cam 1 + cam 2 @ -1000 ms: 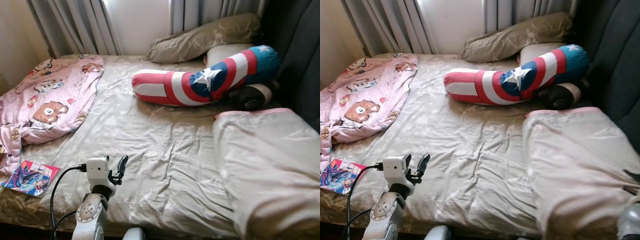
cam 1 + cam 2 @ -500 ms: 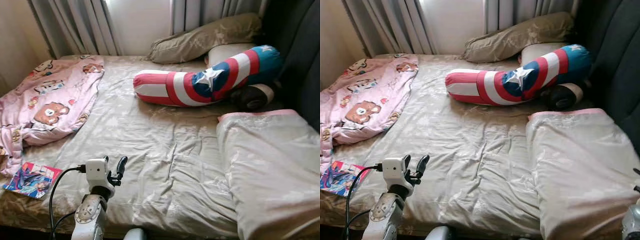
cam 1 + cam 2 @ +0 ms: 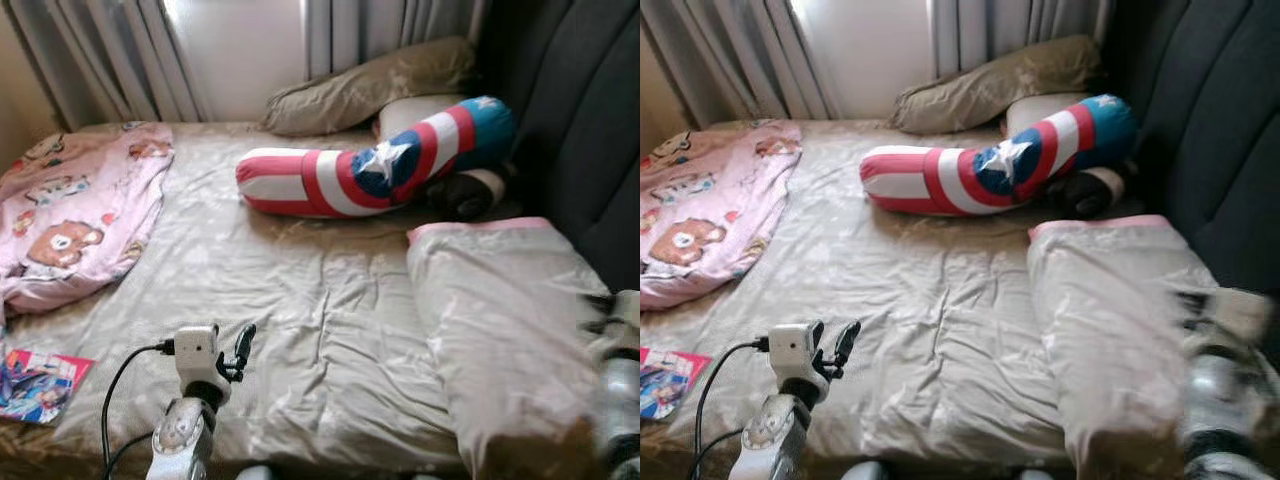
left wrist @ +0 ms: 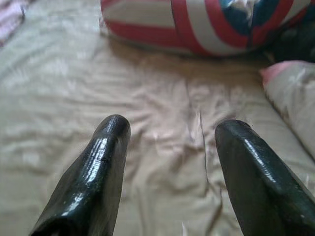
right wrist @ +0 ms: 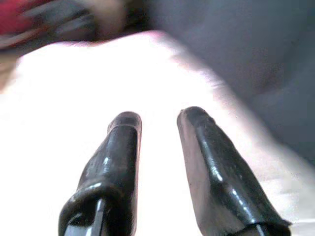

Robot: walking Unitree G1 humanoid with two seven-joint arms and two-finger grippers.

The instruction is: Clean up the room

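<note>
My right pincer (image 5: 157, 162) hovers spread over the folded quilt (image 3: 500, 320) at the bed's (image 3: 300, 300) right; my left pincer (image 4: 170, 172), also spread, hangs near. The quilt looks soft, bulky, light: I'd pinch its near edge.

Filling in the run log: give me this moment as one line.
left end effector: open, over bed sheet | right end effector: open, over folded blanket | held: nothing

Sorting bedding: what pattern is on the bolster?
Red and white stripes, blue with a white star; left eye view.
</note>
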